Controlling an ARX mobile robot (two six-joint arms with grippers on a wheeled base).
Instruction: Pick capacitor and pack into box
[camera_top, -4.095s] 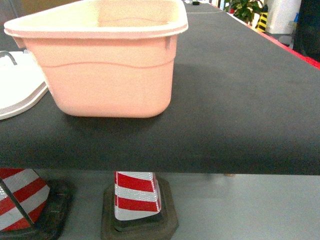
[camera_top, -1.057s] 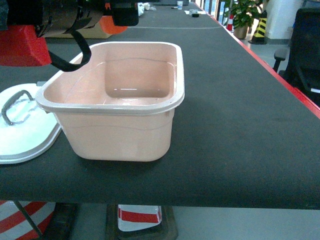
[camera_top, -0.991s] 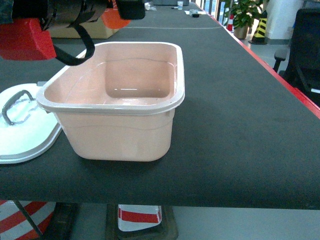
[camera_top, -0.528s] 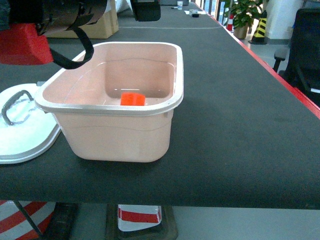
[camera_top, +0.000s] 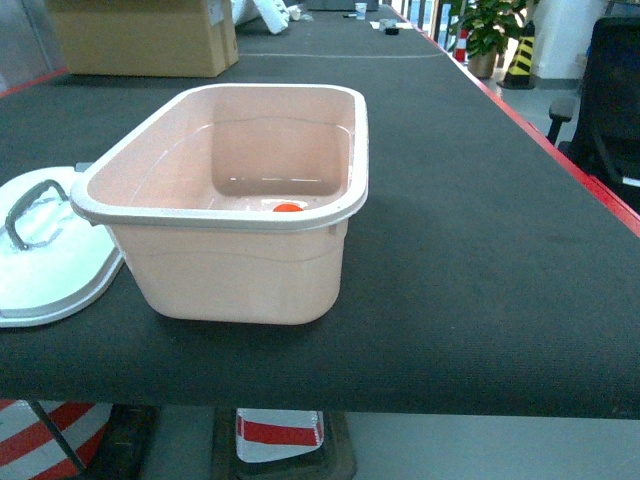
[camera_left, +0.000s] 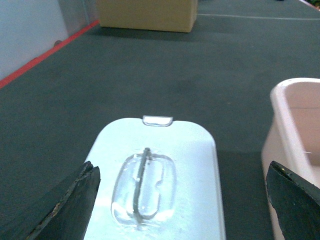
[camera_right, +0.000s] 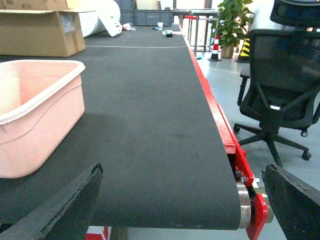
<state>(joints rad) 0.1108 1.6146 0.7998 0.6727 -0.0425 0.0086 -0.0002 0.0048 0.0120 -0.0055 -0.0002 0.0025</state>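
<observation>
The pale pink box (camera_top: 240, 270) stands open on the black belt, and its corner also shows in the left wrist view (camera_left: 295, 125) and the right wrist view (camera_right: 35, 115). A small orange capacitor (camera_top: 288, 208) lies on the box floor near the front wall, mostly hidden by the rim. The white lid (camera_top: 45, 265) lies flat to the left of the box. My left gripper (camera_left: 181, 172) is open in front of the lid (camera_left: 160, 175), its dark fingers (camera_left: 75, 205) pointing towards it. My right gripper (camera_right: 182, 172) is open in front of the belt's near edge, right of the box. Neither gripper shows in the head view.
A brown cardboard carton (camera_top: 140, 38) sits at the back left of the belt. The belt's red right edge (camera_right: 220, 130) and end roller are close to my right gripper. An office chair (camera_right: 280, 85) stands on the floor to the right. Striped cones (camera_top: 275, 430) stand below the belt.
The arm that hung over the box's back left corner has left the head view. The orange capacitor was already inside the box and now lies low on its floor.
</observation>
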